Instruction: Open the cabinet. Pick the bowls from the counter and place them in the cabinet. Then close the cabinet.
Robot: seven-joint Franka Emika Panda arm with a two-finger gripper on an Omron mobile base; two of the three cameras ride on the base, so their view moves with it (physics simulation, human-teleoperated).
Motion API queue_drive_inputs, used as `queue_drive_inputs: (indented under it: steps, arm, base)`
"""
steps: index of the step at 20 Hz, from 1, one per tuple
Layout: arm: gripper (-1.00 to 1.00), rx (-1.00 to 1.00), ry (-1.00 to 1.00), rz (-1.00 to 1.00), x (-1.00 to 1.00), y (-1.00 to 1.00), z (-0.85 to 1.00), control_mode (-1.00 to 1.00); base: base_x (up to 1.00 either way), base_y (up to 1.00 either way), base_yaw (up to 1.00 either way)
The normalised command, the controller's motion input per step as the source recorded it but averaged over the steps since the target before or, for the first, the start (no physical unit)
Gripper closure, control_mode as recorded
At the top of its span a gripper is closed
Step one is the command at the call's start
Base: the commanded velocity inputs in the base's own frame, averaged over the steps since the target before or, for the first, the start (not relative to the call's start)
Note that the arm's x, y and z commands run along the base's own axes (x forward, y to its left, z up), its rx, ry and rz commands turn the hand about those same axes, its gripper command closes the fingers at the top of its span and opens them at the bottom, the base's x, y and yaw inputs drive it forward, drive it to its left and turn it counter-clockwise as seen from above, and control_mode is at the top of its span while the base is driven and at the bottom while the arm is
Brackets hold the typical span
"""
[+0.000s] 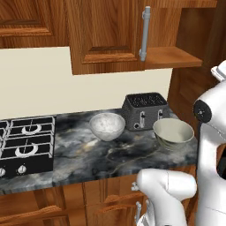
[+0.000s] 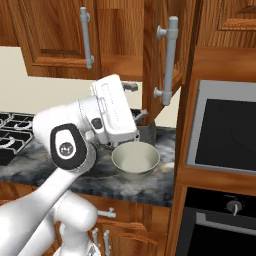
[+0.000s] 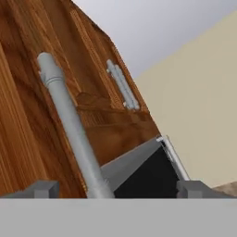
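Note:
The cabinet (image 1: 106, 35) has its left door shut and its right door (image 2: 155, 55) swung out, baring a shelf (image 1: 172, 57). My gripper (image 2: 137, 101) is open, level with the lower end of the open door's silver handle (image 2: 170, 60). In the hand view that handle (image 3: 69, 125) rises between the fingertips of the gripper (image 3: 119, 189), nearer the left one, ungripped. Two bowls stand on the dark counter (image 1: 88, 163): a speckled one (image 1: 107, 126) left of the toaster and a cream one (image 1: 173, 133) in front of it. The cream bowl (image 2: 135, 160) lies just below my hand.
A dark toaster (image 1: 145, 110) stands against the wall behind the bowls. The black gas hob (image 1: 26, 141) takes up the counter's left end. A built-in oven (image 2: 225, 130) in a tall wooden unit closes off the right. Drawers (image 1: 106, 203) run below the counter.

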Motion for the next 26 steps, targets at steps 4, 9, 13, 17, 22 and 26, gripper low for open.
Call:
queue_drive_inputs:
  steps: [4, 9, 13, 17, 22, 26]
  arm:
    - [-1.0, 0.0, -0.18, 0.0, -0.92, 0.96, -0.01, -1.0]
    - [-1.0, -0.03, -0.03, 0.07, -0.52, 0.76, 0.07, -1.0]
    - [-1.0, -0.04, 0.04, 0.31, -0.19, 0.43, 0.36, -1.0]
    - [-1.0, -0.12, 0.03, 0.22, -0.13, 0.62, 0.39, -1.0]
    - [-1.0, -0.13, 0.12, 0.13, 0.0, 0.54, 0.18, -1.0]
    - [-1.0, -0.1, 0.16, 0.16, 0.09, 0.48, 0.06, -1.0]
  base:
    - [0.0, 0.0, 0.0]
    - [0.0, 0.0, 0.0]
    - [0.0, 0.0, 0.0]
    - [0.0, 0.0, 0.0]
    - [0.0, 0.0, 0.0]
    - [0.0, 0.0, 0.0]
